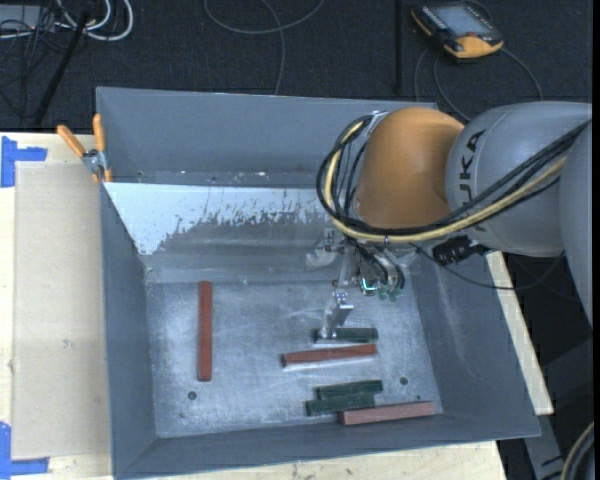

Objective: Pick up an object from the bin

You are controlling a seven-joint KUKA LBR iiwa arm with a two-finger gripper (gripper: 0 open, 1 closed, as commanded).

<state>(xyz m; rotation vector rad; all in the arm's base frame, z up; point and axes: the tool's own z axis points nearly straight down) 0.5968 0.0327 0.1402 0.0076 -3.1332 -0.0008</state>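
Camera view, pincer (335,326) low over dark green bar (354,336), its opening unclear

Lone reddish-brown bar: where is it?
Camera view: the reddish-brown bar lies on the bin floor, left side, well apart from the bars by the gripper.

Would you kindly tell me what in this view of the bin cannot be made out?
- Camera view: the far right of the bin lies behind the arm's orange cover.
- Camera view: whether the tool touches the dark green bar beneath it is too small to tell.
- Camera view: whether the lower green bar rests on the red-brown bar or only beside it is unclear.
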